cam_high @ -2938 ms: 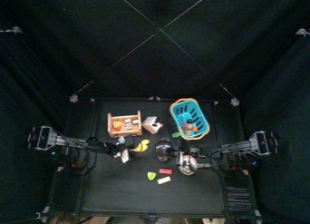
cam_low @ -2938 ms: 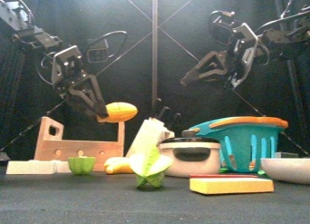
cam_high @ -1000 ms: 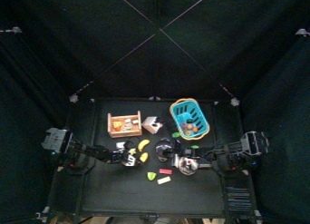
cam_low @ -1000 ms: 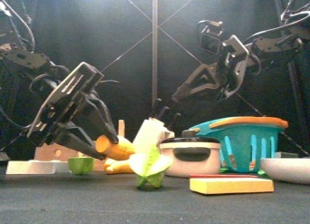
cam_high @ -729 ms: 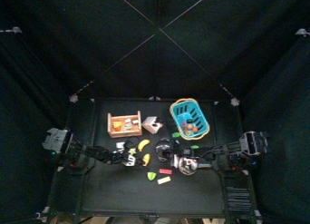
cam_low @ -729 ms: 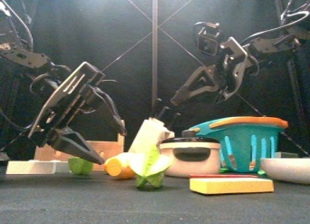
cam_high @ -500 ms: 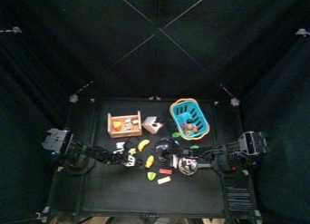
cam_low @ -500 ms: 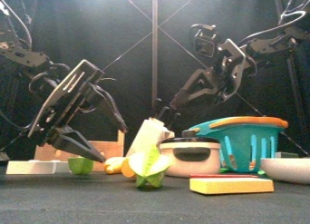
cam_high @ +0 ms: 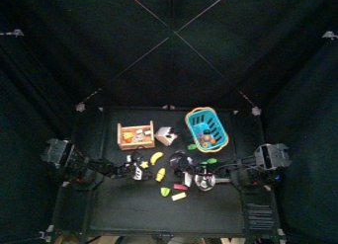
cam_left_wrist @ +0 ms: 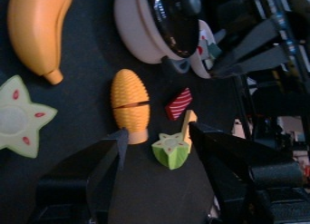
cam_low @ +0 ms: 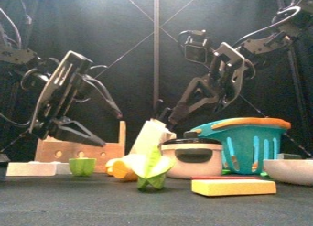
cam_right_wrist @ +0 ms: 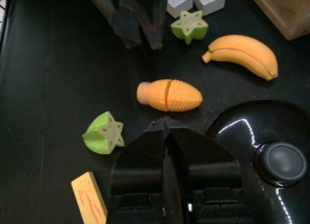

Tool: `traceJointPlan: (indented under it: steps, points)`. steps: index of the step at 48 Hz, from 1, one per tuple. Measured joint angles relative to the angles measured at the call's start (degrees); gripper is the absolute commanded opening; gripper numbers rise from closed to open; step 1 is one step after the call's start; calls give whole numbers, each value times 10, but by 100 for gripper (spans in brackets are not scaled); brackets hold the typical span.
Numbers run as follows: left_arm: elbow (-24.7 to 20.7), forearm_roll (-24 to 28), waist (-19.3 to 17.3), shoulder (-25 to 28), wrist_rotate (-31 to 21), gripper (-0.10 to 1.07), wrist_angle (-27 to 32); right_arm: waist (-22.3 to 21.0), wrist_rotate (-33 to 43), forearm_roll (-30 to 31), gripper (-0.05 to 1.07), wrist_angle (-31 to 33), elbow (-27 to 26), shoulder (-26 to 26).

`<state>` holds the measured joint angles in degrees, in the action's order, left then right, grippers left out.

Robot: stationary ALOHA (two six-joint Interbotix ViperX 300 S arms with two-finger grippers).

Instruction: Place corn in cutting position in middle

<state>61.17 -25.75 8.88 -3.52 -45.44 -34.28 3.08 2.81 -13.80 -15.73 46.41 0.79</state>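
The corn (cam_left_wrist: 130, 105) is an orange-yellow cob lying flat on the black table. It also shows in the right wrist view (cam_right_wrist: 169, 94) and in the top view (cam_high: 154, 174) near the table's middle. My left gripper (cam_left_wrist: 158, 135) is open and empty, with its jaws spread wide just behind the corn's tip, clear of it. My right gripper (cam_right_wrist: 164, 126) is shut and empty, hovering just short of the corn on its other side. In the front view the right gripper (cam_low: 171, 115) hangs above the toys.
Close around the corn lie a banana (cam_right_wrist: 242, 53), a star-fruit slice (cam_left_wrist: 22, 114), a lime-green piece (cam_right_wrist: 105, 132), a red piece (cam_left_wrist: 179, 102) and a lidded pot (cam_right_wrist: 273, 146). A blue basket (cam_high: 208, 129), a wooden rack (cam_high: 136, 135) and a pale-yellow block (cam_low: 232, 187) stand farther off.
My left gripper carried the corn down to the table, let go, opened and drew back up. My right gripper came lower and closer to the middle.
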Motion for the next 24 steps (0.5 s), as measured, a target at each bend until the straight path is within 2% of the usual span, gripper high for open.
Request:
traceJointPlan:
  steps: [14,24]
  points:
    - [10,62,-42,-74,133,91,3,0,0,-17,31,-5,-4,-2]
    - [30,98,-82,-128,159,91,41,-1,-1,-18,31,-18,-4,3]
